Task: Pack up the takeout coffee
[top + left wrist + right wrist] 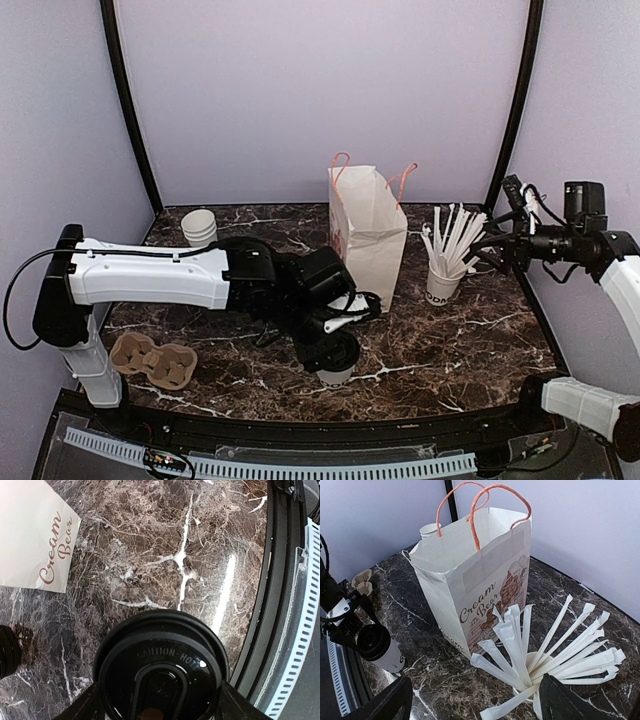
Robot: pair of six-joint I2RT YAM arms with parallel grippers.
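The takeout coffee (336,376), a small white cup with a black lid, stands on the marble table near the front edge. My left gripper (332,350) is over it, and its fingers (82,705) press both sides of the lid (162,672), which reads "CAUTION HOT". The cup also shows in the right wrist view (382,647). The white "Cream Bear" paper bag (368,235) with orange handles stands open behind it and shows in the right wrist view (485,580). My right gripper (490,245) is open and empty, held high at the right beside the straws (477,705).
A white cup of wrapped straws (445,275) stands right of the bag. Nested white cups (199,227) sit at the back left. A brown cardboard cup carrier (153,360) lies at the front left. The table's black front rim (280,605) runs close beside the coffee.
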